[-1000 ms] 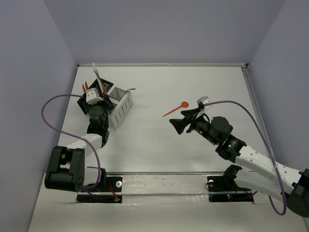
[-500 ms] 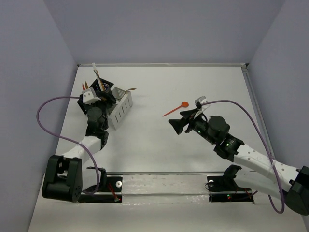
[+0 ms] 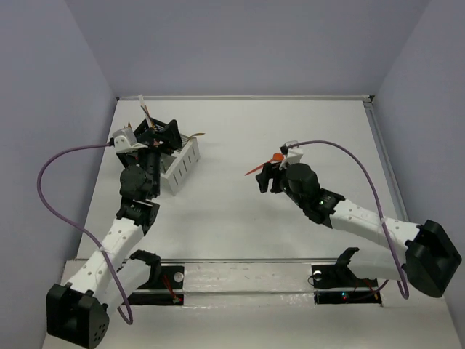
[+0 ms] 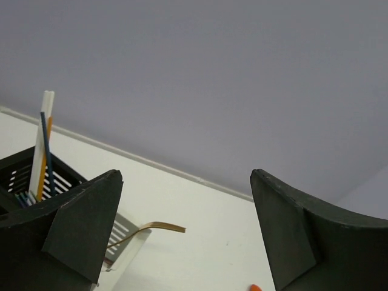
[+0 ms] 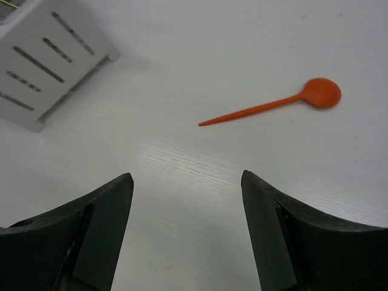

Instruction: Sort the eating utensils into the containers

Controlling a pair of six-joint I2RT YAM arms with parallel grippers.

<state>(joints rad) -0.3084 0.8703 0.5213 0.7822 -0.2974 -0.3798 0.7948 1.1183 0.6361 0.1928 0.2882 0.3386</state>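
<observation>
An orange-red spoon (image 5: pixel 273 106) lies flat on the table, bowl to the right. My right gripper (image 5: pixel 187 182) is open just short of its handle and holds nothing; from above the right gripper (image 3: pixel 264 179) hangs over the spoon (image 3: pixel 275 158). The black container (image 3: pixel 142 134) holds upright sticks (image 4: pixel 42 145) in white, blue and orange. Beside it, the white container (image 3: pixel 183 157) has a gold fork (image 4: pixel 154 228) sticking out. My left gripper (image 3: pixel 161 134) hovers over the two containers, open and holding nothing, its left gripper (image 4: pixel 185 177) jaws wide apart.
The white container's slotted wall (image 5: pixel 48 60) is at the upper left of the right wrist view. A raised rim (image 3: pixel 243 97) and purple walls close the table at the back and sides. Purple cables loop from both arms.
My left gripper went from nearly shut to wide open and lifted over the containers. The right arm moved down toward the spoon.
</observation>
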